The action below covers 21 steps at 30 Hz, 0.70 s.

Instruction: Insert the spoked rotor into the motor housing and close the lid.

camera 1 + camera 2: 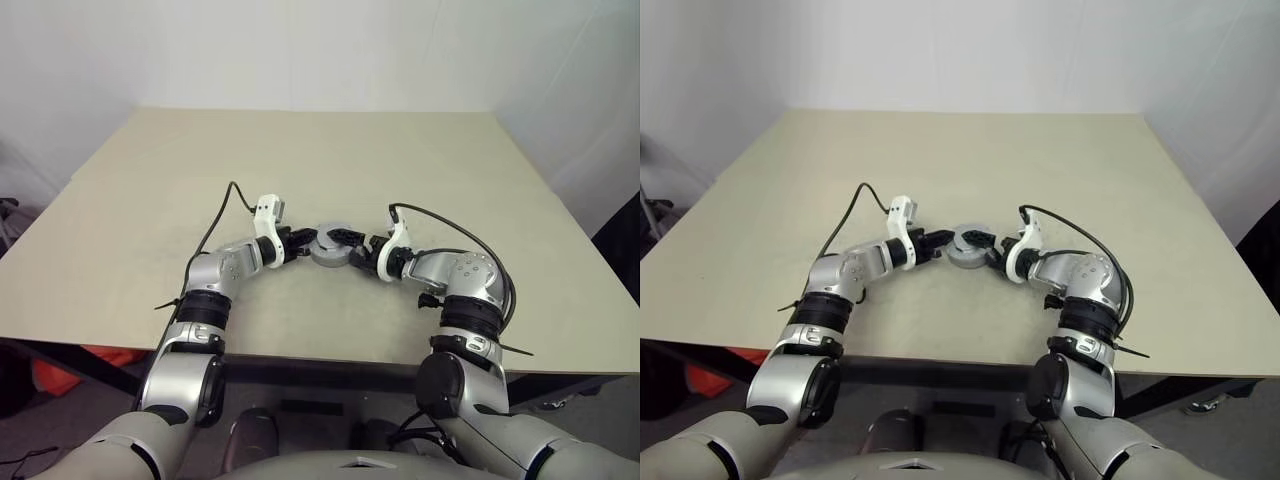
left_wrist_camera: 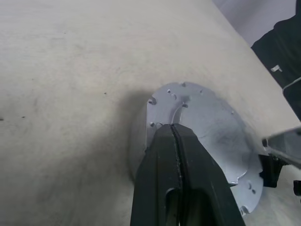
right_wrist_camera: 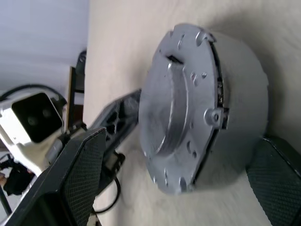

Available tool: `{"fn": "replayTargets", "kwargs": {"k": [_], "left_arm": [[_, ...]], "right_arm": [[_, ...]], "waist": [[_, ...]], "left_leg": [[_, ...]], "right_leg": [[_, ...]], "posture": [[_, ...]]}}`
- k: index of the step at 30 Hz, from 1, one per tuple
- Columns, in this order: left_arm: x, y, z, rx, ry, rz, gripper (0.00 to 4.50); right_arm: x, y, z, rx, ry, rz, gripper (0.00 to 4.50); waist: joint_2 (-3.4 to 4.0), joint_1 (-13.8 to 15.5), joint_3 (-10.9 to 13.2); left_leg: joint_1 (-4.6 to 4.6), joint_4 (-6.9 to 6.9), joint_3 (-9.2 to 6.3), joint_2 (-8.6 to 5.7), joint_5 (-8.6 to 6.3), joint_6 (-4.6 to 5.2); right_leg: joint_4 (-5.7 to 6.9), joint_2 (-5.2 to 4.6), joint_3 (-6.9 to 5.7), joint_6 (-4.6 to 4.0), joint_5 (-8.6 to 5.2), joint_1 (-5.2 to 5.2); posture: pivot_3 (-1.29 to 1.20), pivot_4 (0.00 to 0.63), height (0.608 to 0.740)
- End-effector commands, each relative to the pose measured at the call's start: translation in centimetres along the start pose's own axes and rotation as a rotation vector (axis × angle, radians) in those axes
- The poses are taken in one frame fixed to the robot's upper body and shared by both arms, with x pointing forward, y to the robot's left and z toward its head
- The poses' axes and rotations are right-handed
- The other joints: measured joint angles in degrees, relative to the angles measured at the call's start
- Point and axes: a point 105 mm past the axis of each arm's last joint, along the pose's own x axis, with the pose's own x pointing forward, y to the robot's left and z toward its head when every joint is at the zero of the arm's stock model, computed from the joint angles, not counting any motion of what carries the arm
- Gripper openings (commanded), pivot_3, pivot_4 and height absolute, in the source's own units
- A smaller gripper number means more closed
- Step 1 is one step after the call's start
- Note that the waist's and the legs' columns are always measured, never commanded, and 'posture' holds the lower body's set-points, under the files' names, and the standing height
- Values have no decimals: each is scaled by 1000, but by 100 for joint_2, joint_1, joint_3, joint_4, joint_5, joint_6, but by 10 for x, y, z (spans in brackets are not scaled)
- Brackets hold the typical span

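On a bare beige table (image 1: 150, 200), a two-armed humanoid works at a single motor housing (image 3: 240, 99) that stands nearer the table's front edge than its back, about midway between the left and right edges. From the left, the left gripper (image 1: 300, 243) reaches in with its two black fingers (image 2: 181, 174) pressed shut against each other, holding nothing, their tips resting on the near rim of the lid (image 2: 207, 122). The lid, a grey disc with a notched rim and a raised centre circle, sits on top of the housing; in the right wrist view a thin gap shows between the two on one side, so it appears laid on rather than fully seated. From the right, the right gripper (image 1: 352, 243) comes in with its jaws spread wide, one finger (image 3: 77, 174) on each side of the housing body and neither visibly touching it.

The rotor cannot be seen, presumably already inside, so the step in hand looks like the closing of the lid. By that reading the next move calls for the right gripper to close on the housing and steady it while the left presses the lid flat, or turns it until its notches line up.

Count: one table, one housing, one lid, two grippers.
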Motion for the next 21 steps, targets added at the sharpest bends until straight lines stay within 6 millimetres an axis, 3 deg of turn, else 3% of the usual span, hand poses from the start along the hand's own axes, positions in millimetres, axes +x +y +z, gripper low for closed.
{"fn": "replayTargets", "kwargs": {"k": [1,3,5,11,12,18,21], "left_arm": [[3,-2,-11,1,43,-1,0],[2,-1,-11,3,43,1,0],[2,-1,-11,6,44,3,0],[1,1,-11,11,44,9,0],[1,1,-11,11,44,10,0],[1,2,-9,15,35,15,0],[-2,6,0,-8,-19,22,0]], "right_arm": [[14,24,9,-26,-32,75,4482],[19,26,10,-20,-33,83,4482],[21,27,10,-18,-33,86,4086],[23,23,11,-21,-31,67,2181],[22,22,13,-18,-37,65,2029],[21,19,20,-1,-57,46,2029],[17,28,32,65,-106,108,2029]], "waist": [[0,-5,0],[0,-8,0],[0,-4,0],[1,3,0],[0,5,1],[0,7,1],[0,7,1]], "left_leg": [[0,0,0,0,2,-3],[1,0,0,1,5,-8],[0,0,0,1,6,-11],[-13,-3,0,-1,4,-6],[-12,-4,0,-1,4,-6],[-10,-4,0,1,5,-8],[-9,-4,0,1,6,-9]], "right_leg": [[0,0,0,11,-6,-1],[4,0,0,12,-7,-2],[7,0,0,13,-7,-5],[7,0,0,-23,13,-16],[7,1,0,-23,12,-15],[8,1,0,-22,11,-15],[8,2,0,-22,11,-15]], "posture": [[0,0,740],[0,0,740],[0,0,740],[0,0,740],[0,0,740],[0,0,740],[0,0,740]]}}
